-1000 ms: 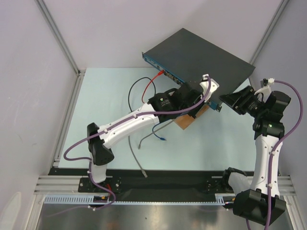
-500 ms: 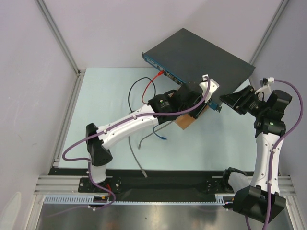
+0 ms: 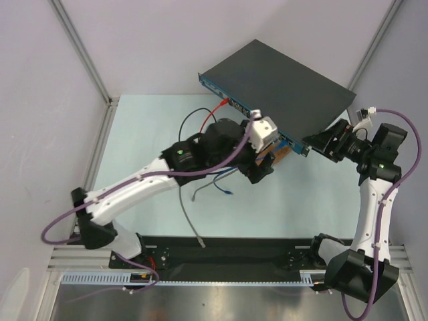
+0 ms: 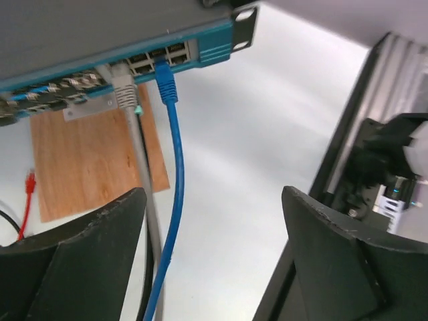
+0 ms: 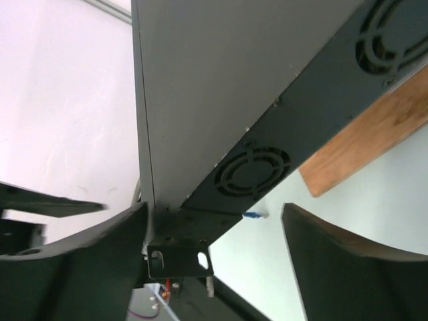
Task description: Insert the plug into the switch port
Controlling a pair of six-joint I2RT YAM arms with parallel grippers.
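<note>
Black switch point(image 3: 281, 83) at one o'clock in the overhead view, blue plug point(image 4: 165, 83) apparently seated in its front strip. Left gripper point(image 4: 212, 197) gapes empty below the ports; right gripper point(image 5: 214, 208), fingers apart, straddles a corner. The plug probably handles light and rigid (brittle latch, floppy cable point(image 4: 175, 187)), best pinched by its body.

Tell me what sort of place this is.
Probably a robotics lab test cell: plain panel walls in an aluminium frame, arms bolted to a base rail, and a network switch with cables plugged in.

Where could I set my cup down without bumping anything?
Bare table lies far left, between the wall rail and the cables, and near right, between the left arm and right arm. Before the switch it is crowded.
</note>
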